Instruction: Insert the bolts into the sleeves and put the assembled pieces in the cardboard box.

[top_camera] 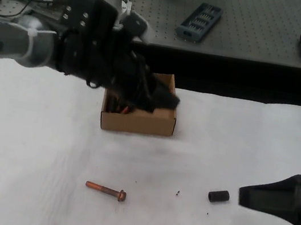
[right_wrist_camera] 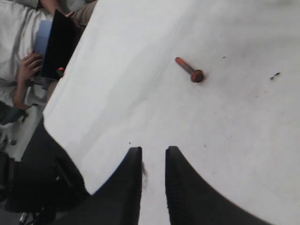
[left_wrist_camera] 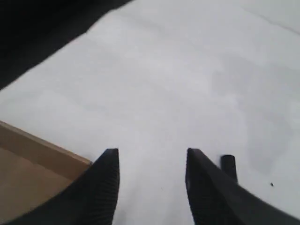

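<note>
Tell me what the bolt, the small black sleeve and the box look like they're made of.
Bolt: likely metal with a coppery coating, judging by its orange-brown colour and flanged head. Sleeve: matte black; plastic, rubber or blackened metal, the look leaves it open. Box: plain brown cardboard, dull, with thin walls.

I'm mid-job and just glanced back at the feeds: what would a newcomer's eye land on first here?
The left pincer hangs open at the right rim of the box at mid-bench, its dark arm looming across it. Nearer the front on the white cloth lie an orange bolt, left of centre, and a black sleeve just off the right pincer.
</note>
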{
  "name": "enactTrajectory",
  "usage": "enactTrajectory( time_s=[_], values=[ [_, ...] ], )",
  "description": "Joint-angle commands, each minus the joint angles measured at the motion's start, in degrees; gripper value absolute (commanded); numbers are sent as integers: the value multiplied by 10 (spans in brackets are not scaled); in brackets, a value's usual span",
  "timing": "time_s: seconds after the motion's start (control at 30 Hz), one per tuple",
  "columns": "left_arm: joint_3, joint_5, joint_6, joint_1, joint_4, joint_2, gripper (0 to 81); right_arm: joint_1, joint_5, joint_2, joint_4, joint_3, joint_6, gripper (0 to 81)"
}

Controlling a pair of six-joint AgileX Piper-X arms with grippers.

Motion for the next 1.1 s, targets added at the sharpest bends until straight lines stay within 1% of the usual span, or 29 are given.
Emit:
enactTrajectory(
  time_s=[0.0,0.17,0.23,0.3,0.47,0.6,0.77,0.9,1.0,1.07],
  values=[
    [-6,-1,23,-9,12,-5,330,-18,53,-46,14,-17,-10,149],
    [-6,-59,80,-49,16,-5,330,-56,123,-94,55,-31,22,149],
    [-6,-82,83,-64,17,-3,330,-71,124,-105,75,-32,18,149],
    [-6,-87,83,-71,17,3,330,-80,118,-112,95,-32,10,149],
    [-6,-87,84,-80,29,29,330,-81,118,-117,123,-32,4,149],
    [-6,-87,89,-96,40,45,330,-81,118,-117,131,-32,6,149],
    [-10,-91,88,-131,34,63,330,-81,131,-117,142,-32,4,149],
    [-13,-93,87,-151,23,78,330,-81,131,-117,150,-32,4,149],
    [-17,-138,83,-156,27,80,330,-81,131,-117,157,-32,4,149],
    [-17,-151,102,-146,40,76,330,-81,131,-117,165,-32,-4,149]
  ],
)
